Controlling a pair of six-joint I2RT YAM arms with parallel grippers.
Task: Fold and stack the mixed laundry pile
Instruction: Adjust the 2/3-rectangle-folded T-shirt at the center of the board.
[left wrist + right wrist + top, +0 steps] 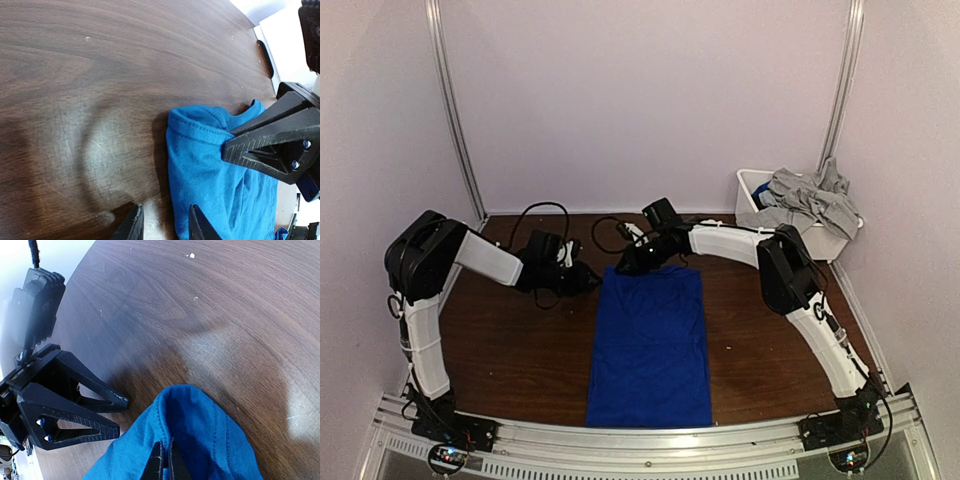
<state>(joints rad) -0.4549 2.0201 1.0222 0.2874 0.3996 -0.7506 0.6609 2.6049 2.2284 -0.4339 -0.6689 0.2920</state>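
A royal-blue garment [650, 345] lies as a long flat rectangle in the middle of the table. My right gripper [625, 262] is shut on its far left corner, pinching the hem [200, 440], which is lifted into a small peak. My left gripper [588, 283] sits just left of that corner, open and empty. In the left wrist view its fingertips [132, 225] straddle the cloth's edge [210, 170], one over bare wood, one over blue cloth. Light-grey garments [810, 200] are heaped in the bin at the back right.
A white plastic bin [752, 190] stands at the back right corner, with a little blue cloth showing under the grey heap. Dark wood table [510, 350] lies bare left and right of the blue garment. Walls close in on three sides.
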